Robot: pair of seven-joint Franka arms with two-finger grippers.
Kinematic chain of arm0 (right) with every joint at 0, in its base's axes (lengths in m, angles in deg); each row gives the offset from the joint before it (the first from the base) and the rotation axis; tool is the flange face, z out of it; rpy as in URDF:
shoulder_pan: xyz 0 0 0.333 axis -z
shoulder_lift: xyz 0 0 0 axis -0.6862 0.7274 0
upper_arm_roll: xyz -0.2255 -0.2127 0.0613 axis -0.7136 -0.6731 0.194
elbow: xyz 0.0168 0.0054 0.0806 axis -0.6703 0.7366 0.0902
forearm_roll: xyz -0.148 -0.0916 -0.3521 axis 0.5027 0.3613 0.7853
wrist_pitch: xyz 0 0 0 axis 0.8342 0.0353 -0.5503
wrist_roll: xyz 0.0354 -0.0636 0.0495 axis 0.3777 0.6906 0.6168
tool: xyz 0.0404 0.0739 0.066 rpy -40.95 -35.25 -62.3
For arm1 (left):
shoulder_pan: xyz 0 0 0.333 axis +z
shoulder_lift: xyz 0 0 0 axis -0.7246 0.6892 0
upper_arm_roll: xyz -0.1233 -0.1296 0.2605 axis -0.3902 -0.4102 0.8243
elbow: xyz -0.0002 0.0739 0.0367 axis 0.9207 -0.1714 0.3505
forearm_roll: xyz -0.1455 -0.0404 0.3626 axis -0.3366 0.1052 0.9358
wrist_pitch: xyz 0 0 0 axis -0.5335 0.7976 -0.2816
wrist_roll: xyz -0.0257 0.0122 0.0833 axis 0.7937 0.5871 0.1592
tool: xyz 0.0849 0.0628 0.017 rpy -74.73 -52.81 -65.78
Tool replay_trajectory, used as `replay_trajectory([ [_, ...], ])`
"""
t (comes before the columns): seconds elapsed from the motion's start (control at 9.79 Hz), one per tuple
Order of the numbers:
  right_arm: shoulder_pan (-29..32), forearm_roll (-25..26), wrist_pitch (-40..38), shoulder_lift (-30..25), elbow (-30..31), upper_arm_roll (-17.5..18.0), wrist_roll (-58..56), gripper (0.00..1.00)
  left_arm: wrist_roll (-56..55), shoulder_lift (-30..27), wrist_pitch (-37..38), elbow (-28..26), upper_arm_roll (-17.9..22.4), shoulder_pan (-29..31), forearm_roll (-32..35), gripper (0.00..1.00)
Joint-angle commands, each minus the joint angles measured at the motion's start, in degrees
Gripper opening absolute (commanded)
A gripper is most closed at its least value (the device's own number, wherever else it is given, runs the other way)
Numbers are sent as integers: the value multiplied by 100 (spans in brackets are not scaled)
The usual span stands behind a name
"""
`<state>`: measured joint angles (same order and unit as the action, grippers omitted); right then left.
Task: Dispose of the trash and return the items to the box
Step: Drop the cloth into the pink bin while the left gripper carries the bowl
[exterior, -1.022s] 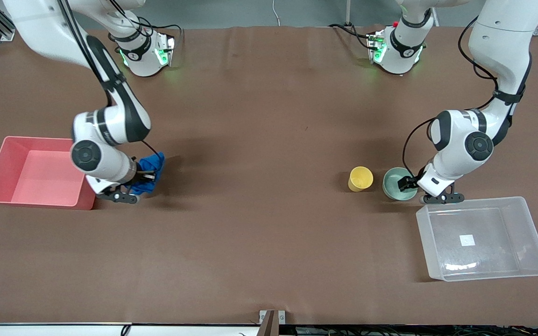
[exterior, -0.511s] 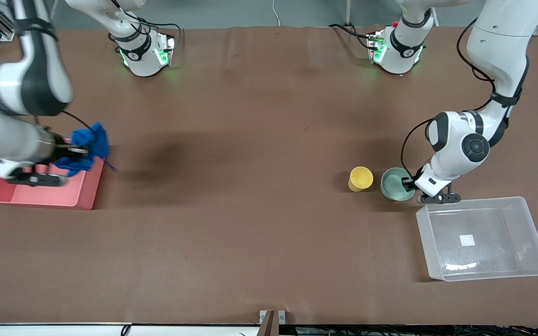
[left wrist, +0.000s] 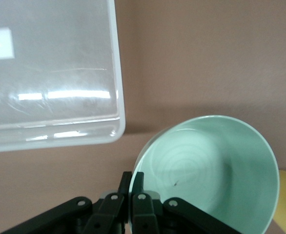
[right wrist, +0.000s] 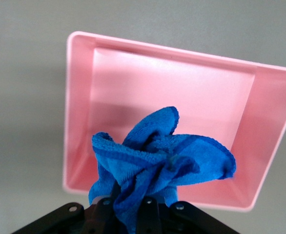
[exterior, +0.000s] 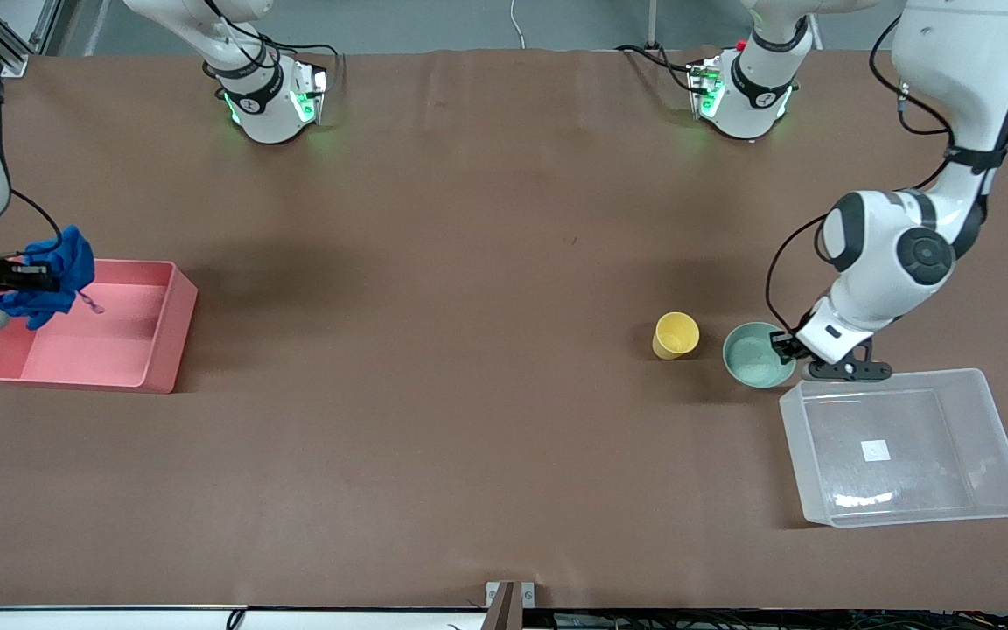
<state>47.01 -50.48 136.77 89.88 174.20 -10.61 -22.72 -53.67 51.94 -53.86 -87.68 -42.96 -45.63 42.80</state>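
So the right tool [exterior: 5, 278] is clamped on the small, wrinkly bright blue cloth rag [exterior: 53, 276] and hangs over the pink rectangular plastic bin [exterior: 173, 325] at the right arm's end of the brown desk [exterior: 469, 350], close to the bin's outer edge rather than its middle. At the left arm's end, the left tool [left wrist: 131, 195] has pinched together on the rim of the pale mint-green round bowl [exterior: 758, 354], which looks tipped up a bit, right by the clear translucent plastic tub with the white sticker [exterior: 994, 437]. The small yellow plastic cup [exterior: 675, 335] stands on the desk just beside the bowl, untouched. What I'd worry about: a thin rim pinch is a sketchy hold, so the bowl could swing or slip out on the way over the tub wall. And a floppy rag let go that near the edge could drape over the bin's wall instead of dropping in.
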Motion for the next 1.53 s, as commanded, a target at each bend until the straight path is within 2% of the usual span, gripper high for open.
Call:
replay_trajectory([
  [0.0, 9, 79, 1304, 210, 762, 24, -3, 1, 230, 186, 1094, 1079, 5, 52, 7, 1],
  [0.2, 9, 9, 2290, 395, 1316, 33, 24, 4, 781, 659, 1623, 2151, -4, 384, -19, 0],
  [0.31, -8, 0, 2704, 526, 1502, 33, 33, 15, 1237, 1097, 1913, 2826, -4, 577, -54, 0],
  [0.41, -8, -9, 2803, 658, 1503, 42, 41, 53, 1529, 1615, 2220, 3573, -4, 701, -20, 0],
  [0.51, -8, -9, 2744, 651, 1495, 50, 59, 100, 1706, 1881, 2624, 4094, 22, 737, -20, 0],
  [0.61, -26, -9, 2656, 581, 1469, 51, 68, 100, 1751, 2014, 2671, 4264, 75, 781, -2, 0],
  [0.72, -17, -9, 2255, 424, 1329, 59, 68, 100, 1943, 2154, 2524, 4379, 154, 816, -2, 0],
  [1.02, -148, -9, -35, -393, 216, 208, 785, 100, 2128, 2866, 1823, 4775, 435, 930, -28, 1],
  [1.23, -122, -9, -1277, -754, -646, 813, 2021, 100, 2112, 3174, 1399, 4863, 453, 931, -37, 1],
  [1.43, -114, -122, -1869, -1053, -1227, 1157, 2755, 100, 2007, 3342, 1239, 4828, 444, 922, -63, 2],
])
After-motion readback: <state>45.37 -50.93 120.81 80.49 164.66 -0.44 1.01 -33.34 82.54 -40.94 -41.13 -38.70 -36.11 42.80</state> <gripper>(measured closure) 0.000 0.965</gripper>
